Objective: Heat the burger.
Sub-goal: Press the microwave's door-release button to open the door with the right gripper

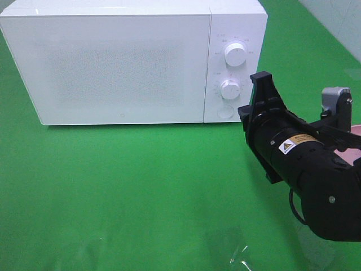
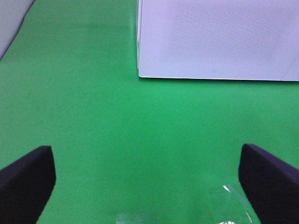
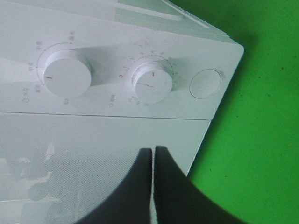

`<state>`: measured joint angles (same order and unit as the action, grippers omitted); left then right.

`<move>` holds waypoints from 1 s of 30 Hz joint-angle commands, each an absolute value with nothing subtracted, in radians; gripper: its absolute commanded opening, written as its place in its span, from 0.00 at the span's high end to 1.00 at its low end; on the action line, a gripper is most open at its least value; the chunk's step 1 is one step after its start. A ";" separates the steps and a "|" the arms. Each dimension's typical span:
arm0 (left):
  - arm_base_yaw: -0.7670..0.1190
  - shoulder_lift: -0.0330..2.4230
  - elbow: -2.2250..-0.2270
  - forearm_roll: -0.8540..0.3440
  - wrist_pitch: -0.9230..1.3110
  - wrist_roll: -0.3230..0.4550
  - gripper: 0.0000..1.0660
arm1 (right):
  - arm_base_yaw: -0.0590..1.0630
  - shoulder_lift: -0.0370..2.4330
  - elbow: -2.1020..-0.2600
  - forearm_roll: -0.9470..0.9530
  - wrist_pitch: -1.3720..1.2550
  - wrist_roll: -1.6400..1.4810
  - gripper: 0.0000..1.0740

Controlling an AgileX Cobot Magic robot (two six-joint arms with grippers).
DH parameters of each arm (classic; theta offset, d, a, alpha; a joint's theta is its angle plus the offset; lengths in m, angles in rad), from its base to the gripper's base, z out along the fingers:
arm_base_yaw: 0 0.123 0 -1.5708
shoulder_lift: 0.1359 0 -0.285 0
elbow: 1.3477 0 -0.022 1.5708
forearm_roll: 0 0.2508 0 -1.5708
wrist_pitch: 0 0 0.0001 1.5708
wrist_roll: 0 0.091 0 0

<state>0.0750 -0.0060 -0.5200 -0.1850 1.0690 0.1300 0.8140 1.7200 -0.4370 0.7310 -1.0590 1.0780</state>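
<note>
The burger is out of view. The white microwave point(image 1: 113, 62) stands at the back of the green table with its door closed; it also shows in the left wrist view point(image 2: 215, 42) and the right wrist view point(image 3: 70, 154). My right gripper point(image 1: 262, 77) is shut and empty, its tips point(image 3: 153, 150) close in front of the control panel, just right of the lower knob point(image 1: 230, 89). That knob point(image 3: 152, 81), the upper knob point(image 3: 67, 77) and the round door button point(image 3: 205, 84) show in the right wrist view. My left gripper point(image 2: 147, 163) is open and empty over bare table.
A pink edge point(image 1: 348, 148), perhaps a plate, peeks out behind my right arm at the right border. A bit of clear plastic film point(image 1: 240, 254) lies on the green cloth near the front edge, also seen in the left wrist view point(image 2: 229, 196).
</note>
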 commanded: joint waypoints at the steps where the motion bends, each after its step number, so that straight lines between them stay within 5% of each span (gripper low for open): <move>1: 0.073 -0.012 -0.518 -0.185 1.071 0.126 0.06 | 0.815 1.725 -0.447 0.720 -1.028 1.131 1.00; 17: 0.073 -0.012 -0.518 -0.185 1.071 0.126 0.06 | 0.796 1.875 -0.523 0.741 -1.006 1.277 1.00; 30: 0.073 -0.012 -0.518 -0.185 1.071 0.126 0.06 | 0.661 1.992 -0.668 0.615 -0.932 1.349 1.00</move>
